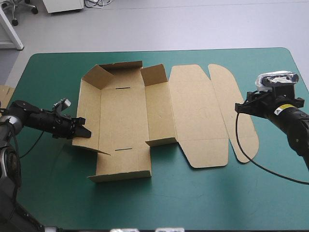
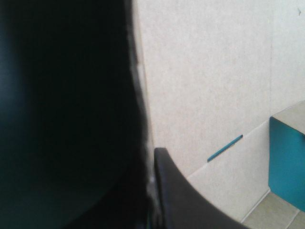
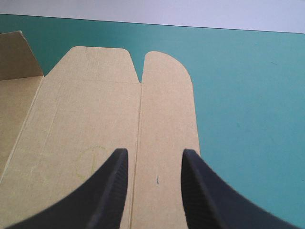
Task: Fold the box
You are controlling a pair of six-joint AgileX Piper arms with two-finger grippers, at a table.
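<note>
Left gripper clamps the box by its side wall, best folded squarely along the crease; right gripper hovers open.

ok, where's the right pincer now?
Right side of the table in the high view: the right pincer hangs open above the box's flat lid, over the crease at its rounded end flap.

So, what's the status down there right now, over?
Left gripper shut on the box at its left wall. Right gripper open, above the flat lid. Walls partly raised. Nothing in the way.
</note>
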